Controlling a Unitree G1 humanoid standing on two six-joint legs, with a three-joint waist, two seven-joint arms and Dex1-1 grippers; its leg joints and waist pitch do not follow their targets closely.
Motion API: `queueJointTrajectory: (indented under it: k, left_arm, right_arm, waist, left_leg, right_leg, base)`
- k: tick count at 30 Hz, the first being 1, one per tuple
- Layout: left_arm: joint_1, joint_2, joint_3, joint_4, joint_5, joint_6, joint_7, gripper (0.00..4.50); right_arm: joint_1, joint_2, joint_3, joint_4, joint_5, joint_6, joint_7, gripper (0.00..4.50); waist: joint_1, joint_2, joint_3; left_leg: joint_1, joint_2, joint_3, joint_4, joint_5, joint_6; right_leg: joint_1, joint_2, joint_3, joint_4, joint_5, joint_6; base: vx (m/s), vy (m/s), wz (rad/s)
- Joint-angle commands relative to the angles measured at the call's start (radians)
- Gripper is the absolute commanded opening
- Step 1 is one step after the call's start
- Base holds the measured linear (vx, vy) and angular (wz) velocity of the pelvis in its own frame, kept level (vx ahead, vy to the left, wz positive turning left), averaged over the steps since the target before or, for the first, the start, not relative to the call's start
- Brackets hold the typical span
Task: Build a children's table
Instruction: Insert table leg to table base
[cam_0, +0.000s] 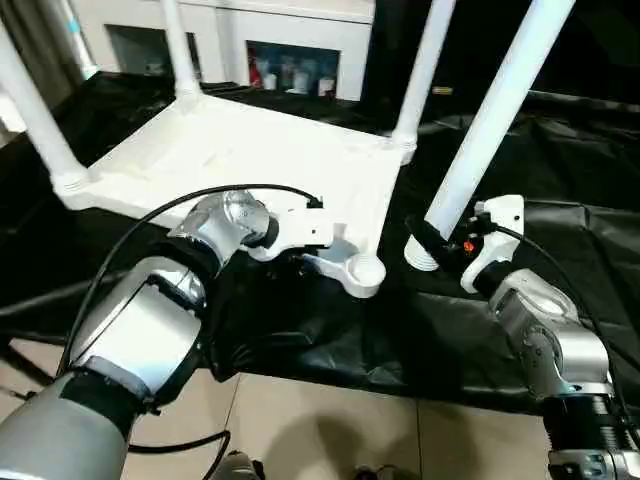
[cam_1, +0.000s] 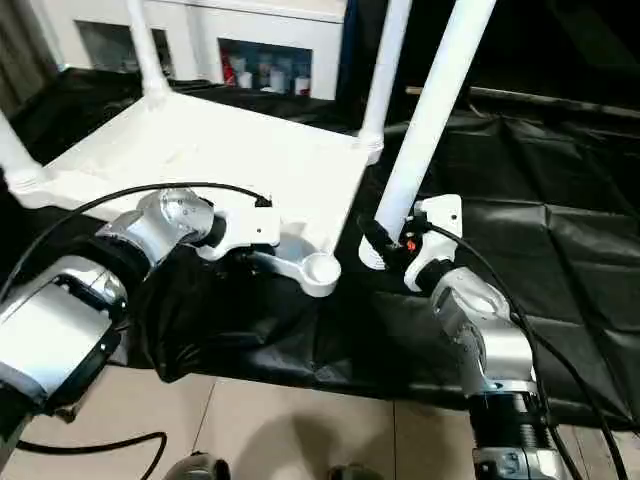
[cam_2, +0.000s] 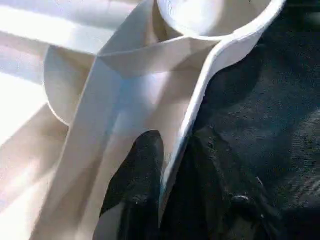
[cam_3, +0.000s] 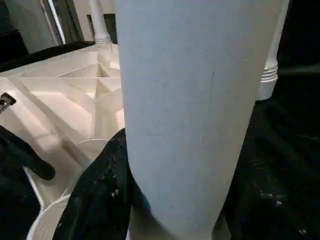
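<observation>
floor: beige tiles (cam_0: 330, 420) | cover: crinkled black plastic sheet (cam_0: 560, 150) | back: white cabinet with glass doors (cam_0: 290, 45), small items inside

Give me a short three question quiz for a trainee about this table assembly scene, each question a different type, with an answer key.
1. True or false: the upside-down white plastic table top already has all four legs fitted.
2. Multiple choice: the right end effector holds the long white cylindrical tube leg: A) near its lower end, B) at its middle, C) at its top.
3. Fill in: the fingers of the left end effector straddle the table top's ___ beside the empty round corner socket.

Key
1. False: three legs stand in sockets; the near right socket is empty.
2. A
3. Edge wall (rim)
</observation>
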Motion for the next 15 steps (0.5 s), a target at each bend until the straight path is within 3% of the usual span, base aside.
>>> queueJointTrajectory:
  k: [1, 2, 3, 5, 6, 8, 9, 10, 11, 12, 13, 14, 15]
  left_arm:
    - [0.005, -0.007, 0.008, 0.015, -0.004, 0.056, -0.062, 0.89]
    - [0.007, -0.009, 0.020, 0.006, -0.019, 0.087, -0.093, 0.87]
    - [0.010, -0.012, 0.032, -0.004, -0.033, 0.116, -0.116, 0.87]
    - [0.034, -0.017, 0.054, -0.038, -0.059, 0.173, -0.148, 0.57]
    - [0.045, -0.018, 0.062, -0.052, -0.068, 0.194, -0.148, 0.56]
    - [0.114, -0.004, 0.064, -0.120, -0.059, 0.252, -0.083, 0.50]
    - [0.144, 0.003, 0.065, -0.146, -0.050, 0.271, -0.043, 0.42]
    - [0.165, 0.006, 0.068, -0.160, -0.044, 0.288, -0.005, 0.38]
    - [0.194, 0.010, 0.078, -0.175, -0.041, 0.310, 0.048, 0.36]
    - [0.208, 0.011, 0.085, -0.180, -0.041, 0.319, 0.073, 0.35]
    - [0.234, 0.015, 0.098, -0.198, -0.042, 0.320, 0.106, 0.32]
    - [0.263, 0.021, 0.111, -0.220, -0.045, 0.309, 0.136, 0.29]
    - [0.290, 0.027, 0.120, -0.239, -0.046, 0.301, 0.156, 0.28]
  right_arm:
    - [-0.016, -0.004, -0.015, -0.018, 0.001, 0.009, -0.007, 1.93]
    - [-0.025, -0.002, -0.013, -0.010, 0.002, 0.009, -0.004, 1.93]
    - [-0.035, -0.001, -0.010, 0.001, 0.005, 0.009, 0.002, 1.93]
    - [-0.057, 0.002, -0.006, 0.022, 0.013, 0.015, 0.017, 1.93]
    - [-0.066, 0.004, -0.005, 0.030, 0.019, 0.021, 0.025, 1.93]
    - [-0.087, 0.007, 0.010, 0.053, 0.029, 0.034, 0.060, 1.93]
    - [-0.096, 0.009, 0.015, 0.066, 0.030, 0.034, 0.073, 1.93]
    - [-0.102, 0.010, 0.021, 0.078, 0.028, 0.031, 0.081, 1.93]
    - [-0.113, 0.012, 0.029, 0.097, 0.021, 0.025, 0.090, 1.93]
    - [-0.119, 0.013, 0.032, 0.107, 0.018, 0.021, 0.093, 1.93]
    - [-0.130, 0.017, 0.035, 0.122, 0.014, 0.017, 0.096, 1.93]
    - [-0.141, 0.021, 0.037, 0.134, 0.012, 0.014, 0.097, 1.93]
    - [-0.151, 0.025, 0.037, 0.144, 0.011, 0.013, 0.096, 1.93]
  waist:
    - [0.006, 0.002, -0.083]
    - [0.006, 0.002, -0.082]
    - [0.008, -0.009, -0.083]
    - [0.008, -0.003, -0.082]
    - [0.010, -0.017, -0.082]
    - [0.011, -0.014, -0.081]
    - [0.011, -0.034, -0.080]
    - [0.014, -0.027, -0.079]
    - [0.012, -0.032, -0.080]
    - [0.010, -0.029, -0.076]
    - [0.006, -0.036, -0.071]
    - [0.003, -0.035, -0.067]
    - [-0.005, -0.037, -0.063]
  left_leg:
    - [0.023, 0.014, -0.015, -0.062, -0.243, 0.009]
    - [0.024, 0.014, -0.016, -0.063, -0.243, 0.011]
    - [0.022, 0.015, -0.015, -0.064, -0.237, 0.016]
    - [0.021, 0.016, -0.016, -0.064, -0.222, 0.022]
    - [0.022, 0.017, -0.013, -0.063, -0.221, 0.030]
    - [0.018, 0.018, -0.015, -0.063, -0.208, 0.043]
    - [0.017, 0.019, -0.012, -0.062, -0.200, 0.054]
    - [0.017, 0.019, -0.012, -0.062, -0.198, 0.058]
    - [0.019, 0.022, -0.012, -0.062, -0.203, 0.058]
    - [0.019, 0.020, -0.014, -0.065, -0.222, 0.049]
    - [0.023, 0.020, -0.014, -0.069, -0.269, 0.033]
    - [0.025, 0.019, -0.017, -0.072, -0.300, 0.021]
    - [0.024, 0.020, -0.026, -0.080, -0.361, -0.006]
  right_leg:
    - [0.058, -0.061, 0.033, -0.083, -0.177, -0.242]
    - [0.058, -0.061, 0.033, -0.085, -0.178, -0.243]
    - [0.060, -0.063, 0.032, -0.083, -0.174, -0.246]
    - [0.059, -0.064, 0.032, -0.080, -0.164, -0.257]
    - [0.059, -0.065, 0.032, -0.079, -0.156, -0.264]
    - [0.063, -0.068, 0.032, -0.075, -0.151, -0.273]
    - [0.062, -0.067, 0.031, -0.076, -0.153, -0.270]
    - [0.059, -0.069, 0.031, -0.079, -0.176, -0.260]
    - [0.057, -0.069, 0.030, -0.077, -0.183, -0.259]
    - [0.056, -0.069, 0.029, -0.085, -0.238, -0.239]
    - [0.048, -0.067, 0.028, -0.096, -0.322, -0.210]
    - [0.049, -0.067, 0.026, -0.100, -0.377, -0.194]
    - [0.051, -0.068, 0.020, -0.108, -0.490, -0.151]
  base:
    - [0.000, 0.000, 0.00]
    - [0.000, 0.000, 0.00]
    - [0.000, 0.000, 0.00]
    - [0.000, 0.000, 0.00]
    - [0.000, 0.000, 0.00]
    - [0.000, 0.000, 0.00]
    - [0.000, 0.000, 0.00]
    - [0.000, 0.000, 0.00]
    - [0.000, 0.000, 0.00]
    - [0.000, 0.000, 0.00]
    - [0.000, 0.000, 0.00]
    - [0.000, 0.000, 0.00]
    - [0.000, 0.000, 0.00]
